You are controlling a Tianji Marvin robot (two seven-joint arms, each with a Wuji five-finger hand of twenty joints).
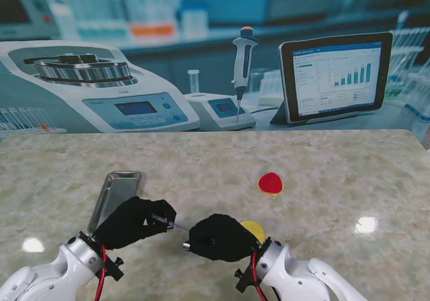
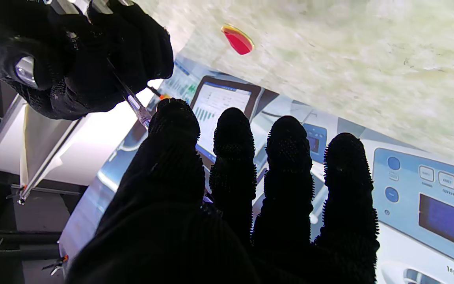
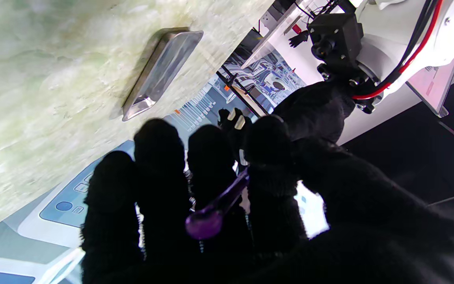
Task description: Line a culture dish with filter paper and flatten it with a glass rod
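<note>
Gloves hide most of the thin clear glass rod (image 1: 176, 226), which spans between the black-gloved left hand (image 1: 132, 222) and black-gloved right hand (image 1: 220, 237); both have fingers curled, pinching its ends. The right hand covers most of a yellow disc (image 1: 254, 230). A rectangular steel tray (image 1: 115, 194) lies far-left, a red round dish (image 1: 271, 183) just right of centre.

Left hand (image 2: 227, 197): black-gloved, fingers (image 2: 233, 150) curled, pinching the end of a clear glass rod (image 2: 132, 103). Right hand (image 2: 73, 59): black-gloved, fingers wrapped around the same rod, which runs slanted between the two hands. Background: pale green marbled table top (image 2: 349, 59) carrying a small red disc with a yellow edge (image 2: 238, 39), well apart from both hands; printed lab-equipment backdrop (image 2: 428, 189) behind the fingers.
</note>
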